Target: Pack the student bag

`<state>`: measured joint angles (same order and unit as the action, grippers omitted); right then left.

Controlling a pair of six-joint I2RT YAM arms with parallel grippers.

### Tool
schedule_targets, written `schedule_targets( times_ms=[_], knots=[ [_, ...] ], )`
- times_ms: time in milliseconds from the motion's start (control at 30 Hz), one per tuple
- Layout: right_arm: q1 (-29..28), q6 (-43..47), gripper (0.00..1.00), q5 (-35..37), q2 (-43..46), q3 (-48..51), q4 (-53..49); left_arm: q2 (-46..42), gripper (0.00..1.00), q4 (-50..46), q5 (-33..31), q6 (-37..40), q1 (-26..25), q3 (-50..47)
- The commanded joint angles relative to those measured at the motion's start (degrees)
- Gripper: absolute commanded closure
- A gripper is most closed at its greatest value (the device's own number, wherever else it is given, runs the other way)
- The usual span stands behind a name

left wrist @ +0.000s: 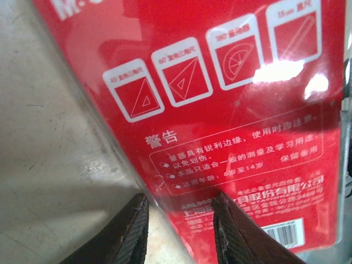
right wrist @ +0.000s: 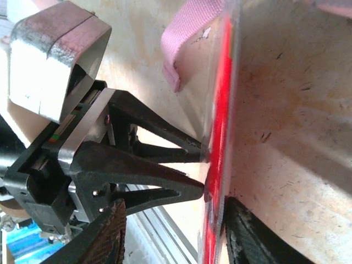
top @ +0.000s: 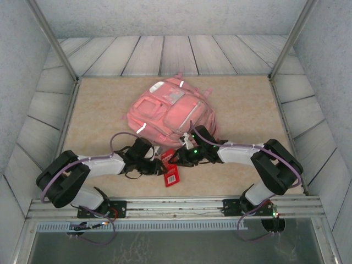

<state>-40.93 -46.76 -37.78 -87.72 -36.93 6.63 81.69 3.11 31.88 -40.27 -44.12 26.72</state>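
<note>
The student bag (top: 168, 113), a big pink backpack, lies on the table's middle; one of its pink straps (right wrist: 187, 33) reaches toward the grippers. In front of it a flat red stationery pack (top: 171, 169) in clear plastic stands on edge between both grippers. My left gripper (top: 160, 163) is open, and both fingertips (right wrist: 202, 149) rest against the pack's printed face (left wrist: 231, 110). From the other side my right gripper (right wrist: 176, 203) straddles the pack's thin edge (right wrist: 220, 126). One pad (right wrist: 247, 236) lies against the pack and the other pad (right wrist: 107, 236) stands well off it.
The tan tabletop (top: 247, 110) is bare to the left and right of the bag. A metal rail (top: 176, 208) runs along the near edge by the arm bases. Grey panelled walls (top: 33, 110) close in the sides and back.
</note>
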Motion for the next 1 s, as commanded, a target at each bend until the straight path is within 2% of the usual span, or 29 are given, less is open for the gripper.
schedule_targets(
  times_ms=[0, 233, 467, 533, 733, 867, 967],
  knots=[
    [-0.26, 0.79, 0.60, 0.98, -1.49, 0.25, 0.81, 1.65, 0.63, -2.68, -2.43, -0.01, -0.47, -1.30],
    [-0.31, 1.20, 0.75, 0.33, -3.16, 0.03, 2.11, 1.49, 0.61, -3.19, -2.67, 0.28, -0.47, -1.04],
    [-0.31, 7.85, 0.91, 3.21, -2.29, -4.10, -6.56, -0.08, 0.56, -4.62, -4.55, 0.61, -0.51, -0.11],
    [-0.29, 10.96, 0.93, 1.72, -1.40, -5.44, -7.90, -2.09, 0.54, -6.52, -6.04, 1.36, -0.59, 0.51],
    [0.25, 20.01, 0.95, 2.86, 2.88, -11.07, -16.28, -14.58, 0.36, -21.48, -15.81, 7.61, -0.45, 5.82],
    [1.88, 17.39, 0.98, 4.60, 7.72, -10.69, -11.38, -21.73, 0.31, -30.34, -24.78, 11.96, -0.31, 11.11],
    [5.04, 14.47, 0.98, 5.52, 12.14, -8.95, -6.20, -24.44, 0.30, -31.50, -29.64, 15.26, -0.15, 13.91]
  ],
)
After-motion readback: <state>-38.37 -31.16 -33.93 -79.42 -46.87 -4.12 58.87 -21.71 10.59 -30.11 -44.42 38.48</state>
